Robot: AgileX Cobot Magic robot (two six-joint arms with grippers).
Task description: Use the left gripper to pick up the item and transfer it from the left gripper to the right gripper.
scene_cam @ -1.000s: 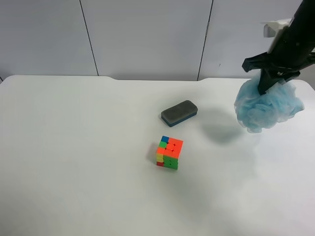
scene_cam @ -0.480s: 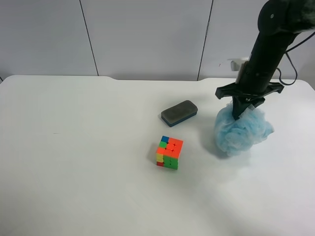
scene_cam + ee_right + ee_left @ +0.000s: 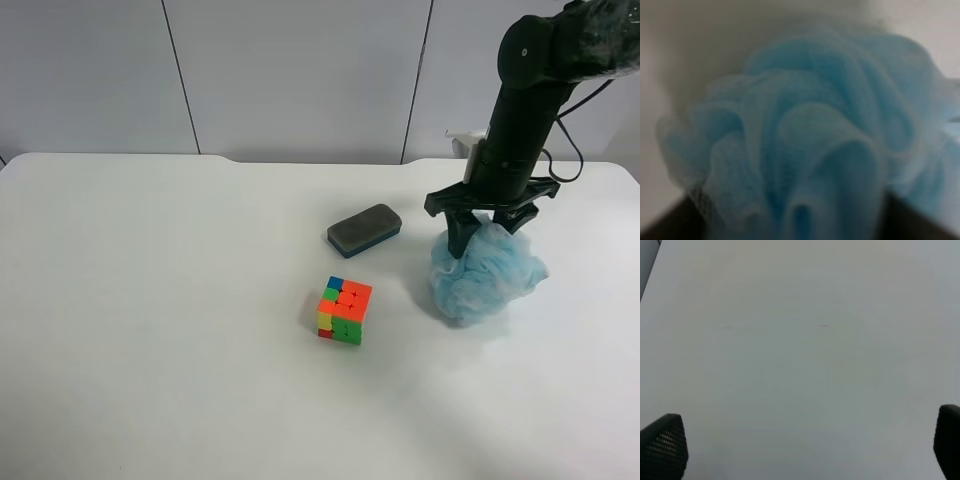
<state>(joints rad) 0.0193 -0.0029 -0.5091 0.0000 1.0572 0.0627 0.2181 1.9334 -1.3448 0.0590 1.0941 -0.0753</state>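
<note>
White, smooth tabletop point(image 3: 180, 330) carries every loose article and fills the left wrist view apart from two dark finger ends. Pale grey wall panels point(image 3: 290, 70) with dark vertical seams stand behind it.

Black jointed arm point(image 3: 525, 110), at the exterior high view's right, reaches down from the upper corner; a silver-white block point(image 3: 466, 142) sits on its side and a thin black cable point(image 3: 580, 120) loops from it. The right wrist view is filled by blue mesh, so this arm carries the right gripper point(image 3: 482, 226).

Fluffy light-blue mesh bath pouf point(image 3: 482, 275), a ruffled ball, rests on the tabletop directly below that gripper, right of the eraser in the exterior high view and well apart from the cube. The right jaws stand spread, their tips down in the top ruffles of the pouf; whether they press the mesh cannot be told. In the right wrist view the pouf point(image 3: 810, 145) is blurred and very close.

Left gripper point(image 3: 800, 450) shows only its two black fingertips point(image 3: 662, 447) at the frame corners, jaws spread wide over bare tabletop, holding nothing.

Grey-and-blue eraser block point(image 3: 364, 230), rounded, lies flat near mid-table.

Multicoloured puzzle cube point(image 3: 343, 310), orange, green, blue, yellow and red, sits just below the eraser in the exterior high view, apart from it.

No writing, brand or label is legible on any article. No containers are in view.
</note>
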